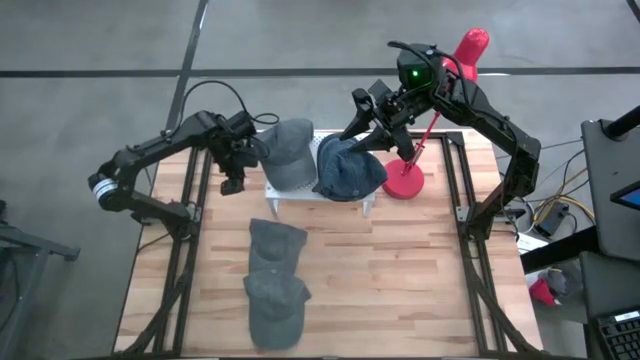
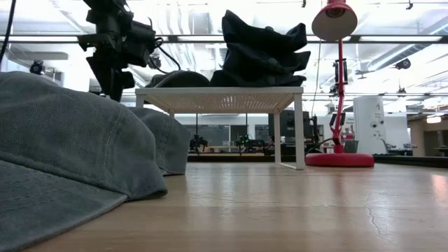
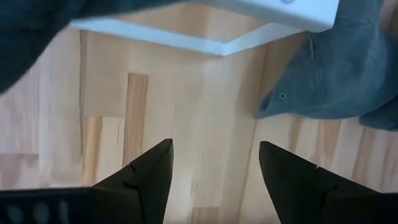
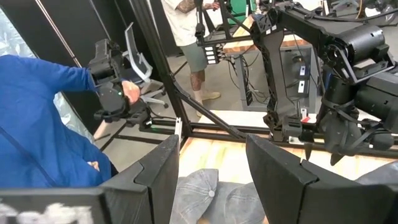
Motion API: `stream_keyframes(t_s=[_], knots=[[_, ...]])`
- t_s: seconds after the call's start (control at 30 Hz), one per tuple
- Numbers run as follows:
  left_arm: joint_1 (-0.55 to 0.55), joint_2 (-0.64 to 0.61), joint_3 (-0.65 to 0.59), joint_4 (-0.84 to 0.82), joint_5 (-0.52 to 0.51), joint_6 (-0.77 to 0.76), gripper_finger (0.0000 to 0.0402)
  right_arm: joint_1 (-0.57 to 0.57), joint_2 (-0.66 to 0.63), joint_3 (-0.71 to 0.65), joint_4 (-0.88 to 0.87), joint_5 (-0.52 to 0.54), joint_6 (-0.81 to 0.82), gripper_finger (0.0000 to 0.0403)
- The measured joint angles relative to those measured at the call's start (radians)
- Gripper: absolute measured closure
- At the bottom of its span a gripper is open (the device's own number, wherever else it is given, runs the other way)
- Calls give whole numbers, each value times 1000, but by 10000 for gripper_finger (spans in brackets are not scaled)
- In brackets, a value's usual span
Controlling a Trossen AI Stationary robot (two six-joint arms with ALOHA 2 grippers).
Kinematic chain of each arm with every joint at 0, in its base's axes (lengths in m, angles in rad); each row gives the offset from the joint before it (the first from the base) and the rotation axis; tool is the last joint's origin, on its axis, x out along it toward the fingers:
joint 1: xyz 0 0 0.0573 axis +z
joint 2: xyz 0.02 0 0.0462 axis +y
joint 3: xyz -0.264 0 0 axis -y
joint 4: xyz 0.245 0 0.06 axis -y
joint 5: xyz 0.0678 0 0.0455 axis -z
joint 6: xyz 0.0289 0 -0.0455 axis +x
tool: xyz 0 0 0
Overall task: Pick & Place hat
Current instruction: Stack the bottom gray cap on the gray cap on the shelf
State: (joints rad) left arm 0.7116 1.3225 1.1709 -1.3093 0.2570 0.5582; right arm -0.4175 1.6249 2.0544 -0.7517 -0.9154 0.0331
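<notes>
**Denim hats on the rack, both pincers standing open**

Denim in two shades fills the white rack at the far middle of the wooden surface. A light grey hat sits on the rack's left half and a dark blue hat on its right half, the two touching. Two more grey hats lie on the surface toward 6 o'clock from the rack: one near the middle and another nearer the front edge, overlapping it.

In the high view the left pincer hangs at 9 o'clock of the light grey hat, just off the rack's left end, above bare wood. The right pincer sits at 12 o'clock of the dark blue hat, well above its crown; it does not touch the cloth. A red lamp stands at 3 o'clock of the rack, its base just beside the dark hat.

The left wrist view shows what the high view cannot: the left pincer's fingers are spread wide with only planks between them, the rack's white edge and a grey hat beyond. The right wrist view shows that pincer's fingers parted and empty, grey hats on the surface below, the left arm opposite, and two people beyond the surface, one in a blue sleeve. The low view shows the rack's legs and the dark hat piled high on top.
</notes>
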Motion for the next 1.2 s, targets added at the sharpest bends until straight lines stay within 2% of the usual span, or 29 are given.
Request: stream_keyframes(t_s=[0.13,0.3,0.47,0.6,0.83,1.2], knots=[[29,-7,0,-16,-50,-16,172,0,0,0,0,0,0,220],[108,-39,0,-7,-56,-39,172,0,0,0,0,0,0,220],[218,-65,0,88,-164,-120,172,0,0,0,1,0,0,220],[275,-54,-1,155,-181,-154,172,0,0,0,1,0,1,220],[289,17,-1,297,-177,-142,172,0,0,0,2,0,17,220],[296,57,32,368,-158,-150,172,0,0,0,2,1,20,220]])
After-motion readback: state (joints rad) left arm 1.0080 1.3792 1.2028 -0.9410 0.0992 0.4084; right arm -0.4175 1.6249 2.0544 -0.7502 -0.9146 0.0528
